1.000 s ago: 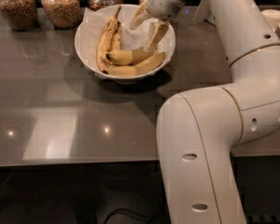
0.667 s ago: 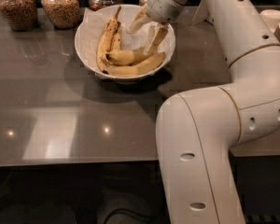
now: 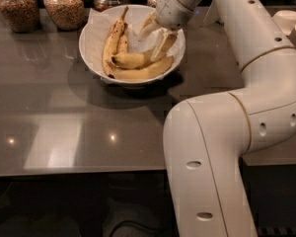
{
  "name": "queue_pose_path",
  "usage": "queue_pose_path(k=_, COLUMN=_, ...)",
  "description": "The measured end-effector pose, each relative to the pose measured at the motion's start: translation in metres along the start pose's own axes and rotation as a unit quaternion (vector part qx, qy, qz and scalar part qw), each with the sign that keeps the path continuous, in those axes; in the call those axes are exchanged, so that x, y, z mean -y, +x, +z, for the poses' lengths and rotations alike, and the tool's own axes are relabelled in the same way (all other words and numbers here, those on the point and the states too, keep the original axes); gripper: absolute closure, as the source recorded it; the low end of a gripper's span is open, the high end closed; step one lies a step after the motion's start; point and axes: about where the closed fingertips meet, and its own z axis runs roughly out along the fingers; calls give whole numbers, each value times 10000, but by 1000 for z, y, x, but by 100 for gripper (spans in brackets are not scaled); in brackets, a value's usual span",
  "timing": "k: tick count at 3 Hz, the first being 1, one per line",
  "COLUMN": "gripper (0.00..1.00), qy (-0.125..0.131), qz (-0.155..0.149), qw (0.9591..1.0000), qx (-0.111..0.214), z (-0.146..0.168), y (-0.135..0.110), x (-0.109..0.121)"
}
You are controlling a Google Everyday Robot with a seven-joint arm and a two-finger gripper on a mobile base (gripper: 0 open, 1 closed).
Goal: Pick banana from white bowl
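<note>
The white bowl (image 3: 96,58), lined with crinkled white paper, stands on the grey table at the back middle. It holds two long brown-speckled bananas (image 3: 111,41) on its left side and two cleaner yellow ones across the front. The banana (image 3: 143,72) is the curved clean one lying lowest, along the bowl's front wall. My gripper (image 3: 156,37) is inside the bowl's right half, just above the right ends of the yellow bananas. It is open, with one finger (image 3: 147,27) over the paper and the other by the bananas' tips. It holds nothing.
Glass jars of brown grains (image 3: 64,5) line the table's back edge, left of the bowl. Stacked small white bowls (image 3: 288,19) stand at the far right. My arm's white elbow (image 3: 212,147) fills the front right. The table's front edge (image 3: 79,171) runs across the lower left.
The gripper has stayed over the bowl's right side with almost no shift. The bananas and the bowl have not moved.
</note>
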Motion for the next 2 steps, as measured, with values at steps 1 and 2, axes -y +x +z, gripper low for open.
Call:
queue_pose_path(k=1, gripper=41, qy=-71, qz=-13, qw=10000, qx=41, z=8, y=2, x=-1)
queue_pose_path(k=2, gripper=39, qy=-125, qz=-37, qw=9999, qx=74, z=15, y=2, x=0)
